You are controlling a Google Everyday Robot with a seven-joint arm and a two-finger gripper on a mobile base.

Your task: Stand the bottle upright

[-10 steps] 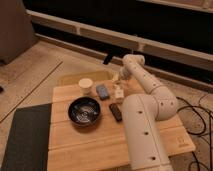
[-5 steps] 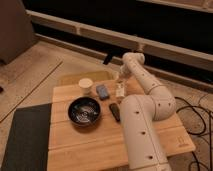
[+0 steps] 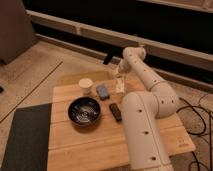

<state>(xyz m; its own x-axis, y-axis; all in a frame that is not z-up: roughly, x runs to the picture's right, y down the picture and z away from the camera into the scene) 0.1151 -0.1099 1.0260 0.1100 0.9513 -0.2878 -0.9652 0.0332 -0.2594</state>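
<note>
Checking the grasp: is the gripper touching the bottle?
Cannot tell: in the camera view the gripper hangs over the bottle, outlines merging, no clear contact or gap.

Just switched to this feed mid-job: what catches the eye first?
The big white arm fills the right foreground, bending back over the wooden table. Its gripper is down near the far edge, shut above the bottle, just right of the blue-grey block. A black bowl sits left of centre, a cream cup behind it.
</note>
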